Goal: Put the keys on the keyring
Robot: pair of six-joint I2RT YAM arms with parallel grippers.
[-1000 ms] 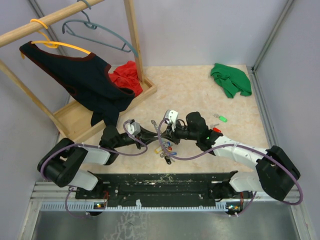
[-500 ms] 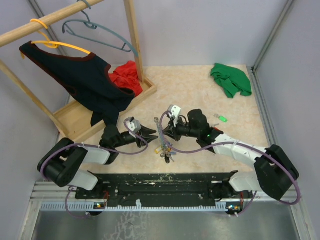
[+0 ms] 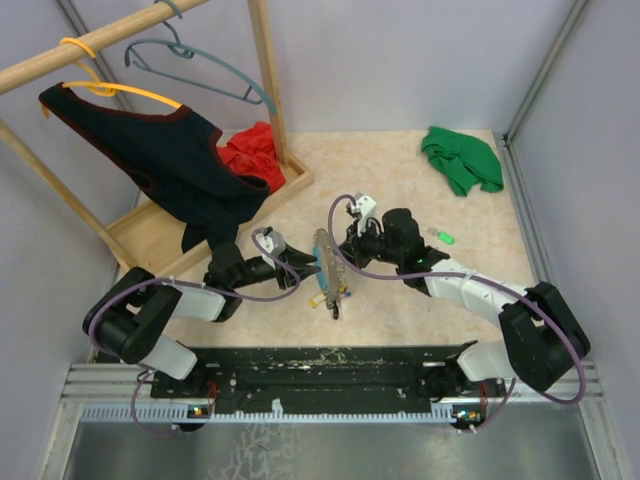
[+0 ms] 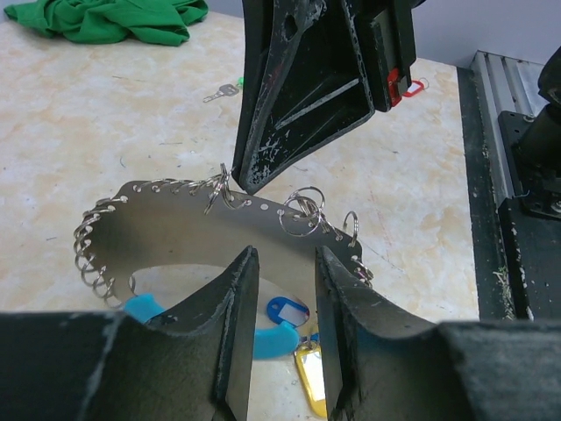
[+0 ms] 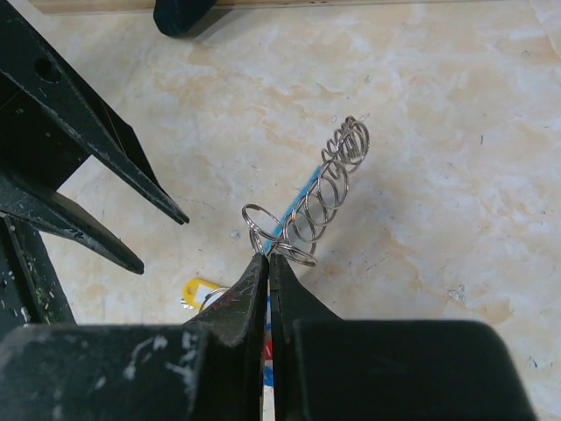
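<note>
The keyring [image 3: 325, 266] is a grey band edged with small silver rings and a light-blue segment, held upright above the table. My right gripper [image 5: 268, 257] is shut on its ringed edge. The same keyring [image 4: 175, 219] fills the left wrist view, with a blue tag [image 4: 287, 311] and a yellow tag [image 4: 308, 368] hanging below. My left gripper [image 4: 280, 263] is open just left of the band, gripping nothing. A green-headed key [image 3: 443, 237] lies on the table right of the arms. A red-headed key [image 4: 403, 86] shows behind the right gripper.
A green cloth [image 3: 460, 158] lies at the far right corner. A wooden rack [image 3: 268, 80] with hangers, a dark garment [image 3: 170, 160] and a red cloth [image 3: 252, 152] stands at the far left on a wooden base [image 3: 150, 235]. Walls close both sides.
The right gripper has turned the keyring and moved it farther from the bases. The left gripper has opened wider and come closer to the ring.
</note>
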